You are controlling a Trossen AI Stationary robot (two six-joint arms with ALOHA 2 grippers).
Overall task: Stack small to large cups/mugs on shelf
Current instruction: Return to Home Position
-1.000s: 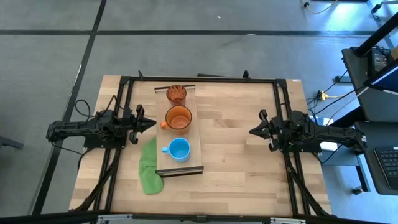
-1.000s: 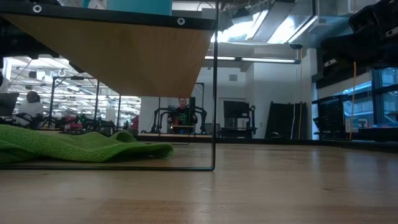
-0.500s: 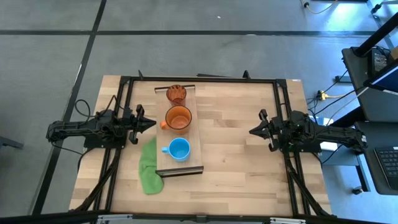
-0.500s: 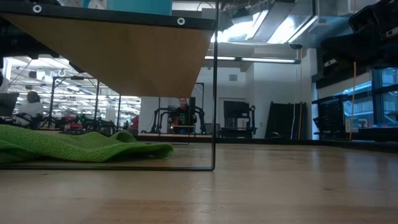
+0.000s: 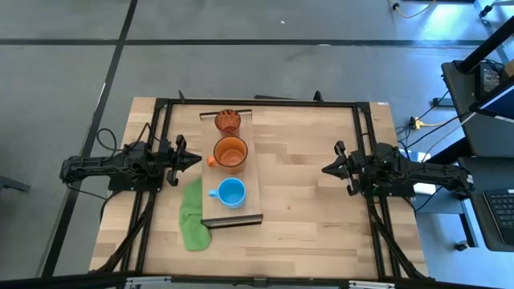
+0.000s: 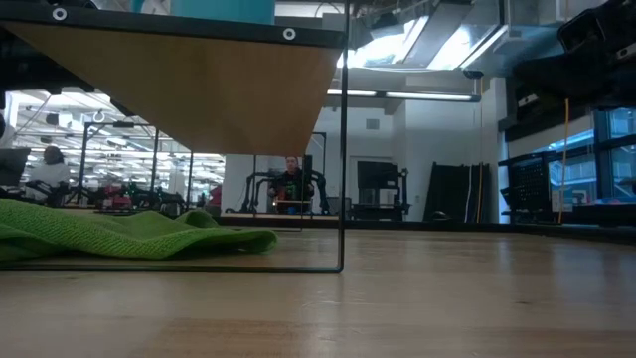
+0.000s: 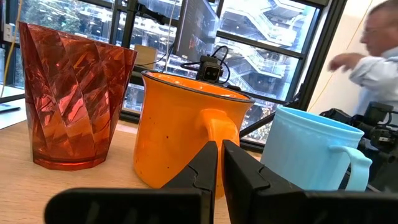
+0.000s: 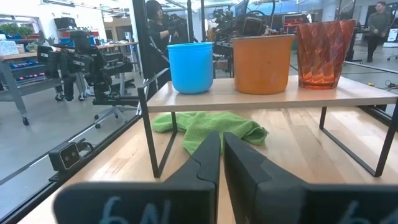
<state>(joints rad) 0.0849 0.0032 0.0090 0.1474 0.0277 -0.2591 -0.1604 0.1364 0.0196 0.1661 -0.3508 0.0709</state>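
Both grippers are sitting pulled in at opposite sides of the table (image 5: 305, 225), the left gripper (image 5: 193, 160) just beside the shelf (image 5: 250, 185) and the right gripper (image 5: 328, 170) well apart from it. On each, the fingers are pressing almost together with only a thin slit between them and are holding nothing.

Judging from this, the homing step is nearly done. Doing it well is mostly a matter of keeping both pairs of fingers closed and empty. The left arm should be drawing straight back from the shelf edge, so that nothing is nudging the thin shelf legs or dragging the green cloth (image 5: 192, 215) lying partly under them.

The shelf is standing raised between the arms, nearer the left one, with its long axis running from the table's far edge toward its near edge. On it, three vessels are standing upright in one line along that axis, mouths facing up and none nested. The orange mug (image 5: 230, 152), seemingly the widest, is occupying the middle, its handle pointing toward the left arm. The light blue mug (image 5: 231, 193) is sitting at the near end, handle pointing the same way. The dark red tumbler (image 5: 228, 121) is sitting at the far end, tapering toward its base.
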